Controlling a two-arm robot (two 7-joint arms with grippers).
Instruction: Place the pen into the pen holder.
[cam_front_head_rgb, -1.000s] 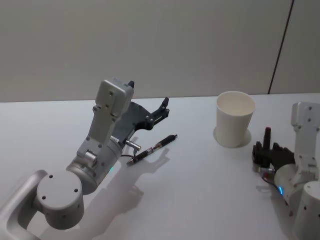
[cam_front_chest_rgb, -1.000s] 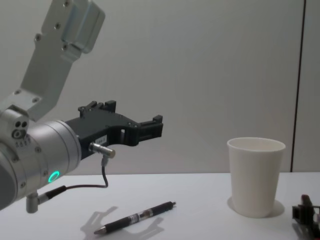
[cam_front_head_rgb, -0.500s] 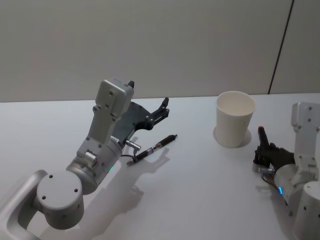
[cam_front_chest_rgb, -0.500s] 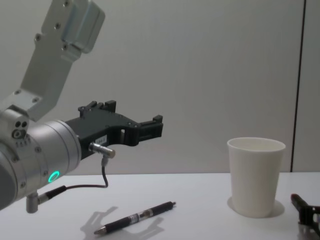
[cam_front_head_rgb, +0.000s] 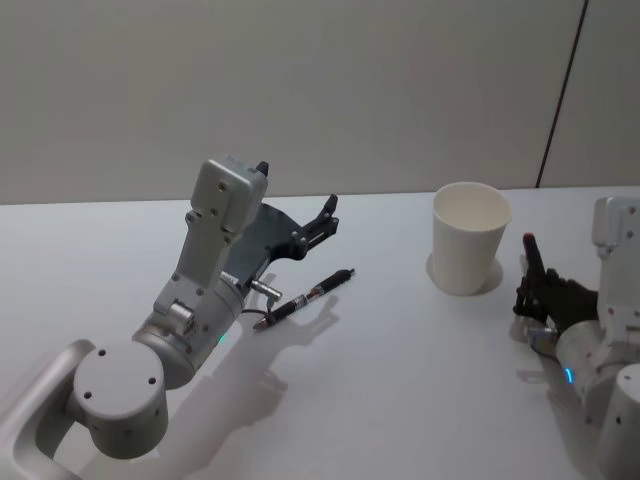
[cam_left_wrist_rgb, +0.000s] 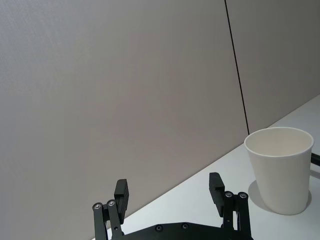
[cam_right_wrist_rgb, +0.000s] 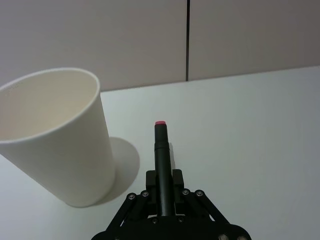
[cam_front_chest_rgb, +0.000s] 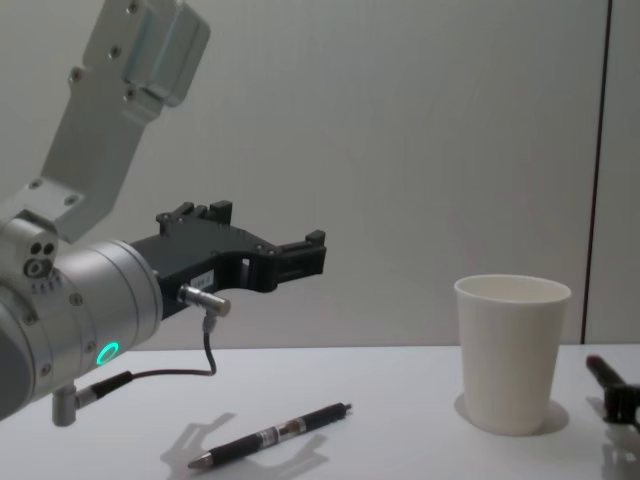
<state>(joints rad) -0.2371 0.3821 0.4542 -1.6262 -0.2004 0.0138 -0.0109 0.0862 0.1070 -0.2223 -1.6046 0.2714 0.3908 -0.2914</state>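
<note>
White table is running back to a grey wall, and above it the left gripper is hovering with jaws spread wide and empty, a second pen lying loose just below them. Near the right gripper, ahead and to its left but apart, the cup is standing upright. Those jaws are pinching the pen by its lower barrel, long axis running straight out between them and tilting up, red end leading, probably so it can be carried over the cup and dropped in.
</note>
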